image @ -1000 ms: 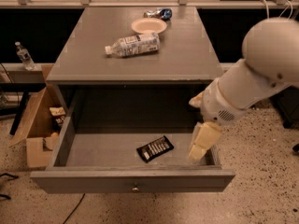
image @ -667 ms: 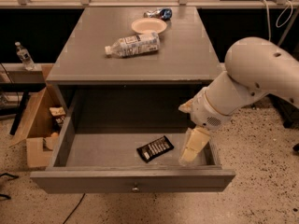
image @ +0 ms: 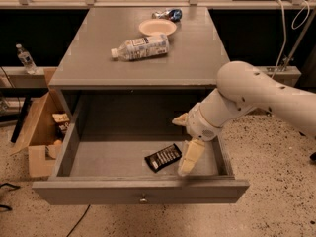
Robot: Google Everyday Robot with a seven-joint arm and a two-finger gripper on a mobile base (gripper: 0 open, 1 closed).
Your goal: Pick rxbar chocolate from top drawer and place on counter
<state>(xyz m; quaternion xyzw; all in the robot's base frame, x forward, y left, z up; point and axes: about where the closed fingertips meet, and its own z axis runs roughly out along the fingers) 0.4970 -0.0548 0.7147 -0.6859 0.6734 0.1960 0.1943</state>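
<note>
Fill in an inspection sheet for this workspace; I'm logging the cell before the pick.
Surface: counter grey, holds only clutter.
Job's things: rxbar flat in the open drawer, right of middle.
Clutter: bottle on its side, bowl, drink can, all on the counter.
Gripper: gripper open, in the drawer, just right of the rxbar, holding nothing.
Cables: white cable far right; dark cable on floor.
Surroundings: cardboard box left of cabinet; small bottle on left ledge.

Only one view here: the top drawer (image: 98, 192) is looked down on from in front and above, fairly close, counter (image: 192, 53) behind it, gripper (image: 186, 138) spread open inside its right end.
</note>
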